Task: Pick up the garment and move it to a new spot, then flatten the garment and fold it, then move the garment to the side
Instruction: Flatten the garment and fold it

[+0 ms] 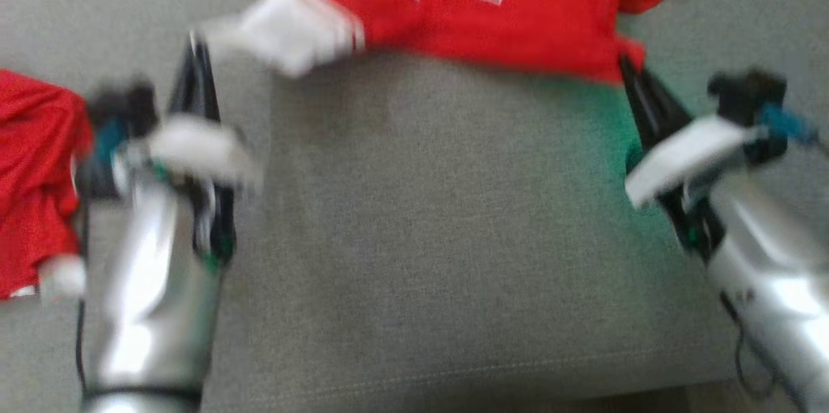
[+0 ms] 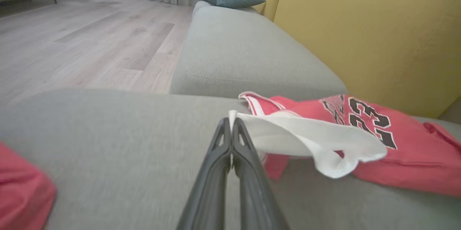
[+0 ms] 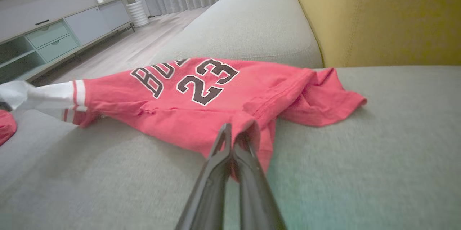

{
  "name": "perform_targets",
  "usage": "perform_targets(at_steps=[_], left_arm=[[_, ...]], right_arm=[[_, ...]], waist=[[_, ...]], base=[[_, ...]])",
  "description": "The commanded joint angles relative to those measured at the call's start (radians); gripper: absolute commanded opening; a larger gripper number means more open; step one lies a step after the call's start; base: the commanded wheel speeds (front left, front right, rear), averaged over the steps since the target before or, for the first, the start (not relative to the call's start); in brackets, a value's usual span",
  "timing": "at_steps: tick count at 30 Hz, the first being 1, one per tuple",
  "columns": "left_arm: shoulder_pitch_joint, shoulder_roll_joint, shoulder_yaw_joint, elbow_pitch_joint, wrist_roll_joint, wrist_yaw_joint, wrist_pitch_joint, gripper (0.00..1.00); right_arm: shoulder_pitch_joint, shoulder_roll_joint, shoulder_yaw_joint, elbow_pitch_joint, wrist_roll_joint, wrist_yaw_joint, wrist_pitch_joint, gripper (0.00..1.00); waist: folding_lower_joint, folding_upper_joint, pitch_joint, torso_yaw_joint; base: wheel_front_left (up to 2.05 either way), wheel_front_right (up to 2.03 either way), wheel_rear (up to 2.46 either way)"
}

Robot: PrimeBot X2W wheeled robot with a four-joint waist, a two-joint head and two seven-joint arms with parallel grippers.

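Red jersey [image 3: 201, 114] is lying on grey sofa seat [image 1: 414, 238], close to seat's back edge. Left gripper [image 2: 231, 123] is clamping jersey's white sleeve [image 2: 288, 136]; right gripper [image 3: 235, 136] is clamping its red hem corner [image 3: 264, 145].

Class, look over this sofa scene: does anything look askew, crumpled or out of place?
The red jersey lies rumpled rather than flat: its red hem is bunched up, and the left gripper pinches its white sleeve, which stretches out sideways.
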Motion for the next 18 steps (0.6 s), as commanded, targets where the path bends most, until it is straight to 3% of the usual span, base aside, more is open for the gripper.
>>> perform_targets(at_steps=[1,7,12,18], left_arm=[[0.074,0.043,0.041,-0.104,0.012,0.007,-0.012,0.0],[0.391,0.048,0.03,-0.324,0.021,0.036,0.015,0.0],[0.572,0.056,0.023,-0.505,0.021,0.078,0.115,0.0],[0.787,0.065,0.001,-0.78,0.014,0.13,0.303,0.0]], right_arm=[[0.068,-0.021,-0.025,-0.047,-0.018,0.004,-0.013,0.0],[0.305,-0.023,-0.104,-0.116,-0.061,0.004,0.001,0.0],[0.444,-0.018,-0.19,-0.195,-0.093,0.004,0.059,0.0],[0.652,0.008,-0.346,-0.368,-0.175,0.004,0.205,0.0]], waist=[[-0.0001,-0.0001,-0.044,0.009],[-0.0001,-0.0001,-0.122,0.027],[-0.0001,-0.0001,-0.159,0.031],[-0.0001,-0.0001,-0.193,0.032]], base=[[0.0,0.0,0.0],[0.0,0.0,0.0],[0.0,0.0,0.0],[0.0,0.0,0.0]])
